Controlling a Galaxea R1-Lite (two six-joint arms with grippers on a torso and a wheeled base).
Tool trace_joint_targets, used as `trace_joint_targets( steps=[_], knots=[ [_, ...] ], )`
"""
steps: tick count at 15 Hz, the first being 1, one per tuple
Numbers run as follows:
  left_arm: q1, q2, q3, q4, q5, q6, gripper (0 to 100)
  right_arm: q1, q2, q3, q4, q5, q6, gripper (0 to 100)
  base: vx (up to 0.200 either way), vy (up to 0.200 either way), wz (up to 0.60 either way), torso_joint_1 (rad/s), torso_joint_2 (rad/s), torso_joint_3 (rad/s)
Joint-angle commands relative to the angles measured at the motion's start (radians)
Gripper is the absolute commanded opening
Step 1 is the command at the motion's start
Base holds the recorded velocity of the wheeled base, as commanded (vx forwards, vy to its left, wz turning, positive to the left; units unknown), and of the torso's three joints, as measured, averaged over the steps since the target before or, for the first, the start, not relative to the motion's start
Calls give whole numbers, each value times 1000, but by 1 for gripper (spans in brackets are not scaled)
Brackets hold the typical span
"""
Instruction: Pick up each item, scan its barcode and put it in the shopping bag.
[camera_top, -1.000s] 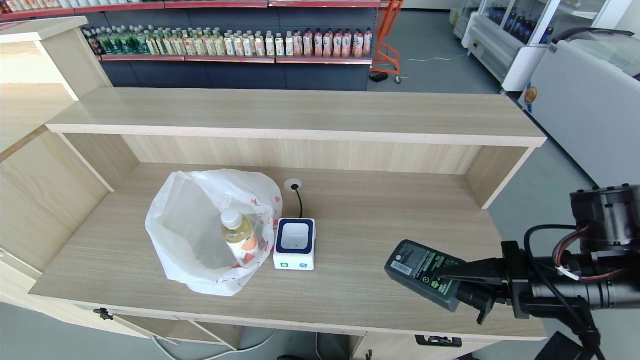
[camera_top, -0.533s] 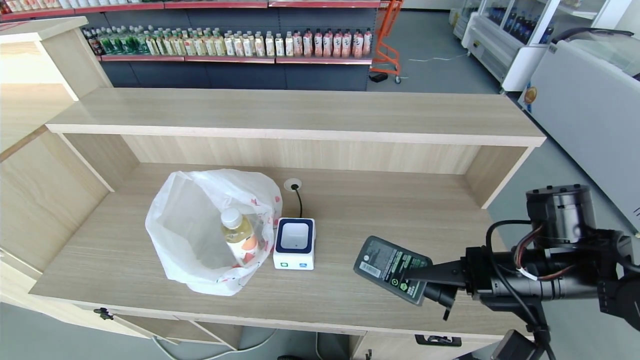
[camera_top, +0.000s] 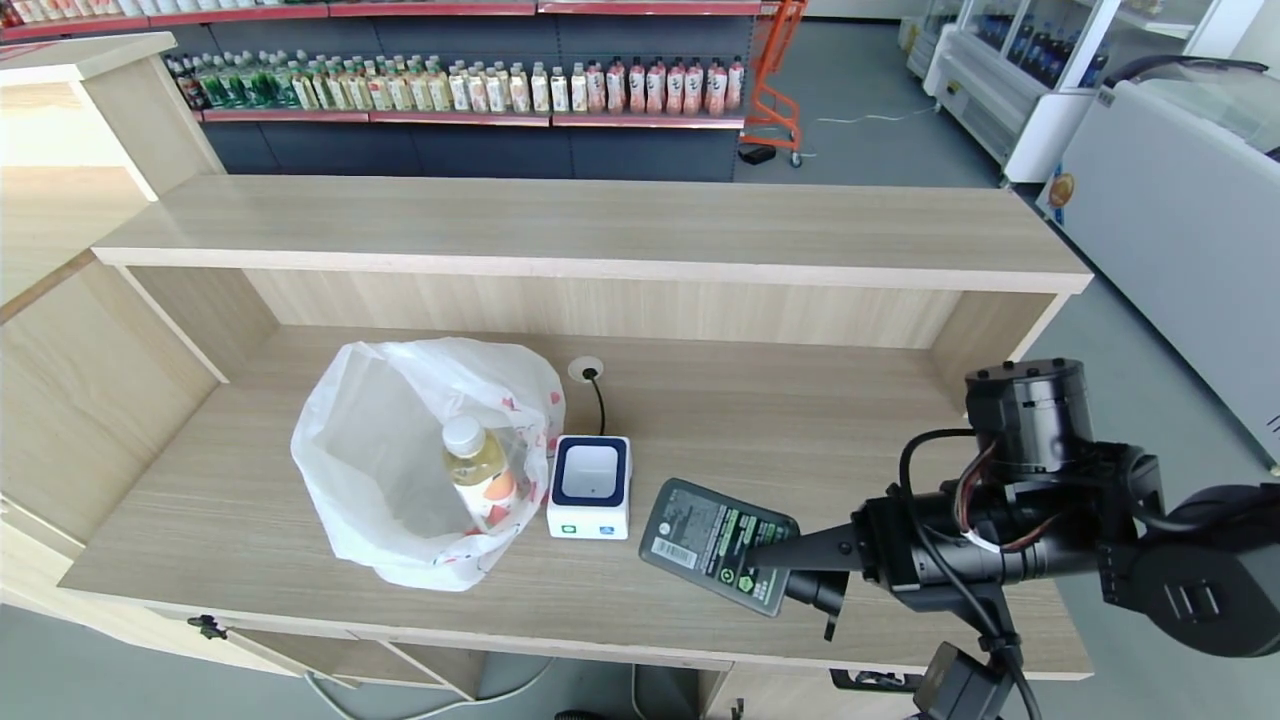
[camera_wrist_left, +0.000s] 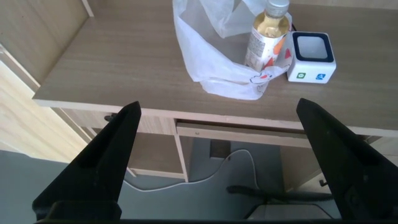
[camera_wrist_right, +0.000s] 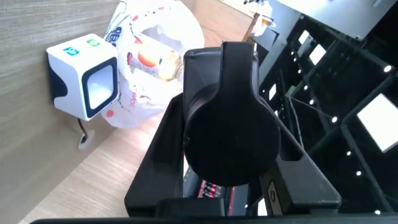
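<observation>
You are in the scanning step for the second item: a clear plastic bottle of pale yellow drink with a white cap (camera_top: 478, 478) already stands inside the white, thin plastic shopping bag (camera_top: 370, 450), while the flat dark packet with green print and a white barcode label (camera_top: 718, 545) has yet to pass the reader. Your right gripper (camera_top: 772, 566) is clenched on the packet's right-hand end, one finger over its printed face and the other under it. The packet is held level with a slight tilt, above the light wooden counter (camera_top: 800, 430) near its front edge and just beside the white cube scanner with the dark blue window frame (camera_top: 590, 487), not touching it. The right arm reaches in low from the robot's right, forearm roughly level, wrist pointing toward the scanner. The barcode label faces upward, and so does the scanner's window, so I judge the next move calls for bringing the packet over the window and rolling the wrist until the label looks down at the glass. Your left gripper (camera_wrist_left: 217, 115) hangs with its fingers spread wide and empty, in front of the counter's front edge, near the bag.
</observation>
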Motion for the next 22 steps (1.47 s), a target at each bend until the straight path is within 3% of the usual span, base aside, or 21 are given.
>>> trace_joint_targets(
  steps=[1,13,22],
  knots=[
    [0,0,0,0,1,0,100,17,25,-14,-14,1,-1,0,0,0,0,0,0,0],
    [2,0,0,0,1,0,100,87,92,-63,-129,0,1,0,0,0,0,0,0,0],
    [0,0,0,0,1,0,100,109,105,-58,-131,0,5,0,0,0,0,0,0,0]
  ],
)
